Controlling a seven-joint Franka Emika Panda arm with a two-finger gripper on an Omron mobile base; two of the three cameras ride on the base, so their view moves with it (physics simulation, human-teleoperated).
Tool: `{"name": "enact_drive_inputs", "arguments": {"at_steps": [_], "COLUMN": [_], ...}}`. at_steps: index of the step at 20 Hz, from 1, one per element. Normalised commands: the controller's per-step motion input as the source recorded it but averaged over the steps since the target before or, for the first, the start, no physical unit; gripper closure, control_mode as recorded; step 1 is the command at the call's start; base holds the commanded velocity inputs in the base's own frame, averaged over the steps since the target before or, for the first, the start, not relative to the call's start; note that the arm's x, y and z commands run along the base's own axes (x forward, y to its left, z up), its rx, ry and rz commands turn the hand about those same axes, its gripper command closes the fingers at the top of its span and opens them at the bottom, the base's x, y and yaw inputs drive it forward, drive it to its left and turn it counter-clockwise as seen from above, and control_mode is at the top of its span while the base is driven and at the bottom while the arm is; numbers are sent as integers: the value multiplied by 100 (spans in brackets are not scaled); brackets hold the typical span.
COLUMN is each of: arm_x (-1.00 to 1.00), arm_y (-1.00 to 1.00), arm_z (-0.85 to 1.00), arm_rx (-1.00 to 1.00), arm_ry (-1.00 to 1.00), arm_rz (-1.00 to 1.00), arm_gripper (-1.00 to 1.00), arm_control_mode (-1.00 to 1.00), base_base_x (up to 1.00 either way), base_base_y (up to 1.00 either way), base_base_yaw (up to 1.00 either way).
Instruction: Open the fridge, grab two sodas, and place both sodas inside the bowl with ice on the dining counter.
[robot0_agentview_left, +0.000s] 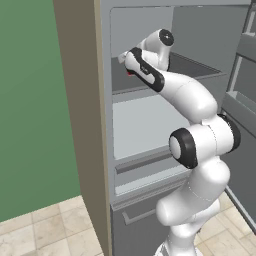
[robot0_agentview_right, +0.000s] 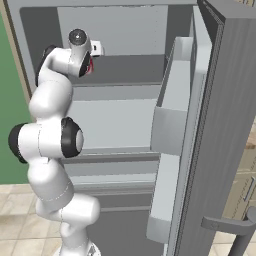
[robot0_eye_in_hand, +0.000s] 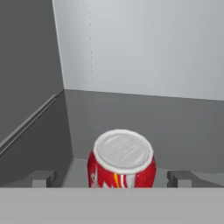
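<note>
Setting: a rendered kitchen with a green wall (robot0_agentview_left: 30, 100) and pale beige floor tiles (robot0_agentview_left: 45, 230); in front of me stands the tall grey fridge (robot0_agentview_left: 145, 125), pale grey inside, its heavy grey door (robot0_agentview_right: 225, 125) swung wide to my right with box-shaped door bins (robot0_agentview_right: 172, 115) on its inner face.

Item: small red soda can with white lettering and a silvery round lid (robot0_eye_in_hand: 121, 164).

Location: upright on the dark grey upper shelf (robot0_eye_in_hand: 144, 113) of the fridge, towards its left rear corner, clear of the side wall and the back wall. In the left base view a sliver of red shows just beside my wrist.

Appearance: plain cylinder, glossy red side with white and yellow marks, flat pale top with a faint tab; no dents that I can see.

Tool: my two-finger gripper (robot0_eye_in_hand: 111, 178), fingers spread as wide as they go, one dark fingertip (robot0_eye_in_hand: 43, 178) on each side of the can, nothing pinched yet.

Handling, my judgement: light, stiff enough under moderate squeeze, thin-walled so it could dent; smooth and likely slippery.

Where to hold, my judgement: across the round body at mid-height, pads on opposite sides, below the lid rim.

Second soda: I cannot make it out here.
</note>
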Motion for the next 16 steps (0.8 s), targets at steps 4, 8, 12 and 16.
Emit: {"name": "enact_drive_inputs", "arguments": {"at_steps": [4, 8, 12, 16], "arm_x": [0, 4, 12, 9], "arm_y": [0, 0, 0, 0], "arm_z": [-2, -4, -3, -1], "arm_rx": [0, 0, 0, 0], "arm_ry": [0, 0, 0, 0], "arm_rz": [0, 0, 0, 0], "arm_gripper": [-100, -100, -100, -100], "arm_control_mode": [-100, -100, -100, -100], "base_base_x": [0, 0, 0, 0], "base_base_y": [0, 0, 0, 0], "base_base_yaw": [0, 0, 0, 0]}}
